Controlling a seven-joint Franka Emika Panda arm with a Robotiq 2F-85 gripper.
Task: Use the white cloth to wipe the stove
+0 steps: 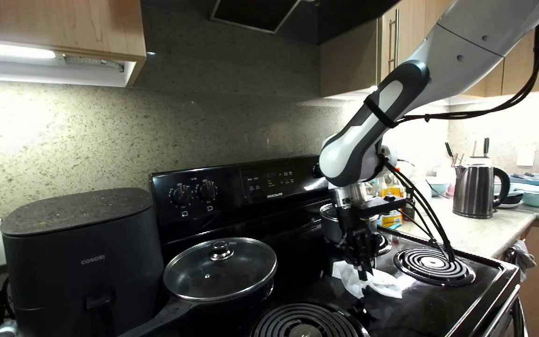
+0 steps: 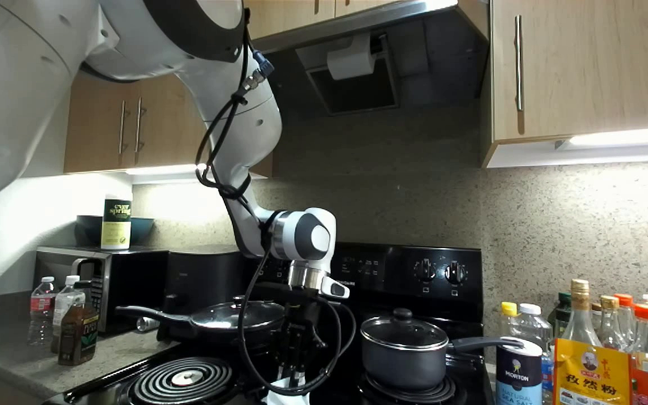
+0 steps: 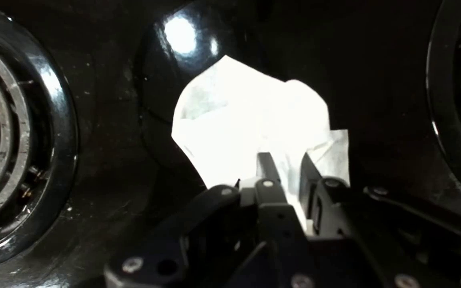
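The white cloth (image 3: 250,116) lies crumpled and spread on the black stove top (image 3: 110,132) between two burners. It also shows in both exterior views, below the fingertips (image 1: 377,283) and at the bottom edge (image 2: 286,398). My gripper (image 3: 286,160) points down at the cloth. Its fingers stand a narrow gap apart, with folds of white cloth between them, and seem shut on it. The rest of the cloth fans out beyond the fingertips. The cloth part under the gripper body is hidden. The gripper also shows in both exterior views (image 1: 363,274) (image 2: 291,374).
A lidded pan (image 1: 220,271) stands on a rear burner, its handle toward the air fryer (image 1: 82,262). A lidded pot (image 2: 404,351) stands on the other rear burner. Bare coil burners (image 1: 433,263) (image 2: 186,378) lie on both sides of the cloth. Bottles and a salt can (image 2: 518,374) line the counter.
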